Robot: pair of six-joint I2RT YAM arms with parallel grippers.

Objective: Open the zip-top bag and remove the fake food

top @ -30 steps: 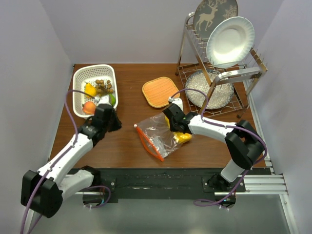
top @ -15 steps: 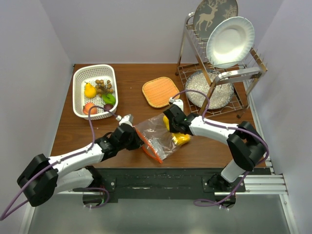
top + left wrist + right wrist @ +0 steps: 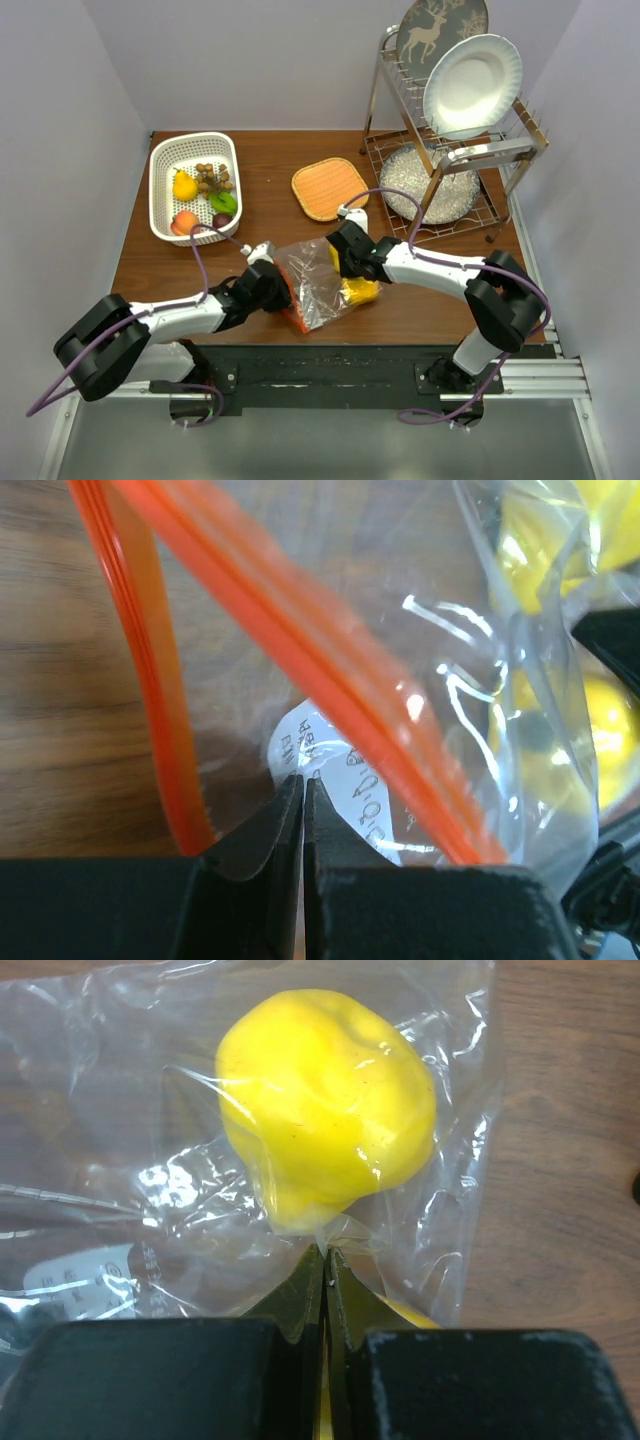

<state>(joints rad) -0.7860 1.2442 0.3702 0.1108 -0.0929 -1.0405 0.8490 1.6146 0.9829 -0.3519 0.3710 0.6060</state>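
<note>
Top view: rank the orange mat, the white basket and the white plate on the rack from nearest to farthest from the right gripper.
1. orange mat, mid-table, just beyond the right gripper pinching the bag.
2. white basket, far-left corner.
3. white plate, propped up at the far right, clearly farthest.

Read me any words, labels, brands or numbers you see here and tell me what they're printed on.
White label on the zip-top bag: small dark print, too blurred and tilted to read in either wrist view.
Nothing else carries text; the plate in the rack shows only a deer picture.
</note>
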